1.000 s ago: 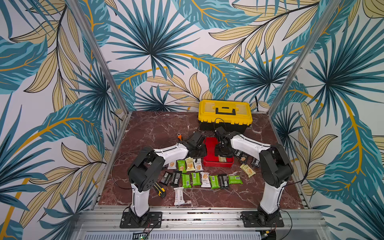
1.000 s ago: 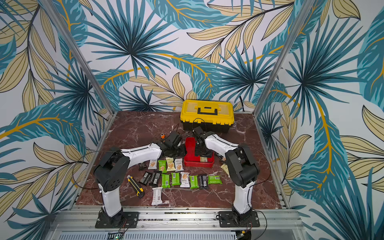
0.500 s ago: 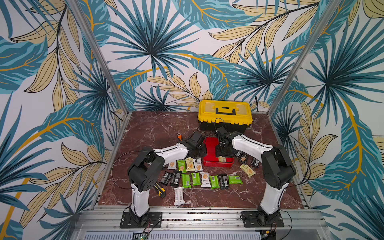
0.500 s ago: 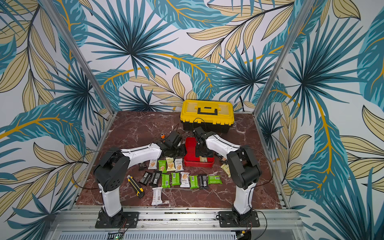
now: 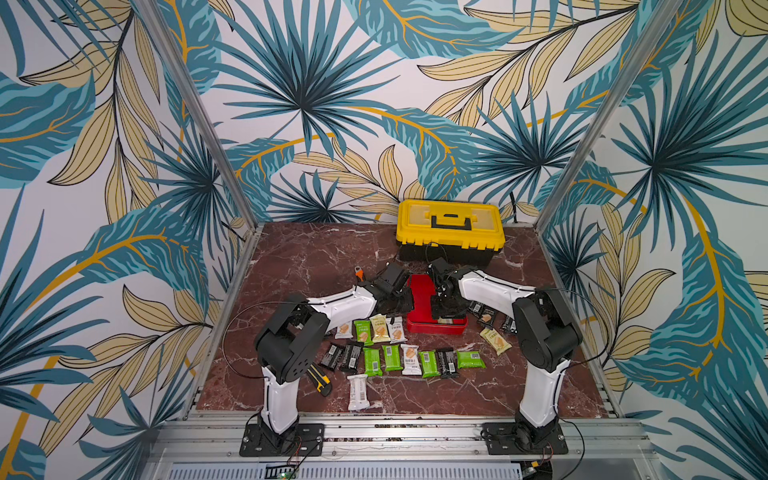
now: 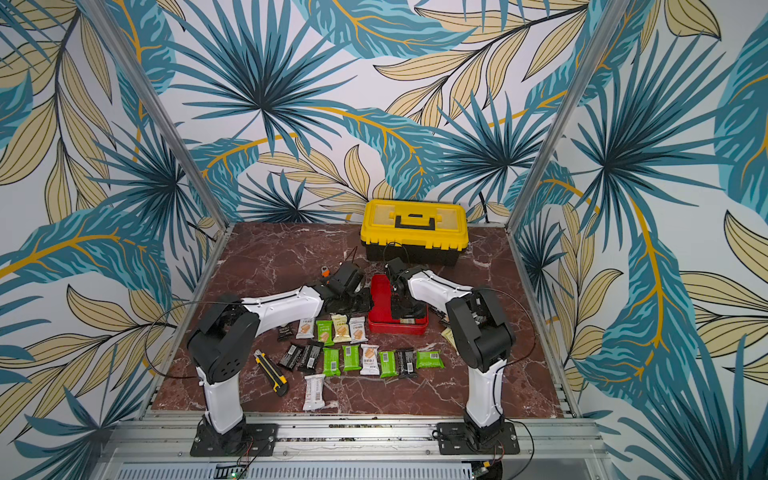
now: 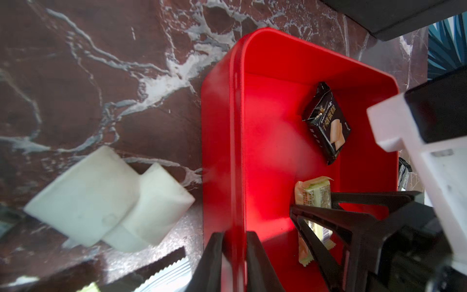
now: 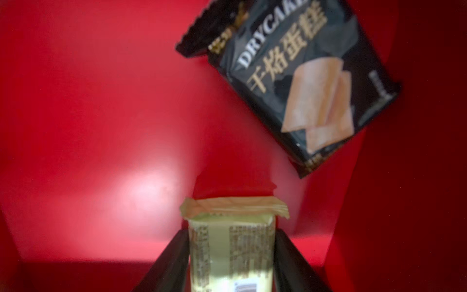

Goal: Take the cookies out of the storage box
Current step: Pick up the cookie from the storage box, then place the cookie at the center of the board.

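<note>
Two packets inside: a black wrapped cookie packet [image 8: 303, 83] picturing tan biscuits and a cream wrapped cookie packet [image 8: 231, 252] are in the shallow red plastic storage box [image 7: 265, 141], near each other but apart.
Box position: it stands on the dark red marble table [image 5: 316, 253], in front of the yellow-and-black toolbox [image 5: 451, 226], between the two arms.
Left gripper [image 7: 235, 233]: its jaws are pressed together on a side wall of the box, one finger outside and one inside.
Right gripper [image 8: 231, 233]: it is down inside the box, and its jaws pinch the cream packet by both long edges. I cannot tell if the packet is lifted from the floor.
Cookies outside: many green, white, cream and black packets [image 5: 392, 357] lie in rows on the table in front of the box.
Other things: a white plastic pipe elbow [image 7: 108, 202] lies on the table just beside the box. A yellow-and-black utility knife [image 6: 270, 372] lies near the left arm's base.
</note>
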Controlling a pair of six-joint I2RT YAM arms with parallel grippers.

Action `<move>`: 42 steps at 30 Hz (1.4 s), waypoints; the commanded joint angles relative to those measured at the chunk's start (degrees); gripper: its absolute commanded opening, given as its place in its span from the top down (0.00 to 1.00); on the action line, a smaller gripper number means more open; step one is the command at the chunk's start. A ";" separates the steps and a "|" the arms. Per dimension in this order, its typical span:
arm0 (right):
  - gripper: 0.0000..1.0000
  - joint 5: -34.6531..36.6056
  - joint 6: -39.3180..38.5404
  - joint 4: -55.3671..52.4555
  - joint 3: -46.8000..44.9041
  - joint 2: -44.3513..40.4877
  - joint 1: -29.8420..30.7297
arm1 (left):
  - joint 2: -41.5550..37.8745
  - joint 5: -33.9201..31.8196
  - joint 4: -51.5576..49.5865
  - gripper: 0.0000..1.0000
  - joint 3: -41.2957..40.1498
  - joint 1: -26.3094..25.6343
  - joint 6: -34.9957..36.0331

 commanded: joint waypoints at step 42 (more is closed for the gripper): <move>0.56 4.93 1.84 -7.79 -3.88 -22.26 -5.84 | -0.73 -1.82 -0.11 0.79 1.41 -0.40 1.70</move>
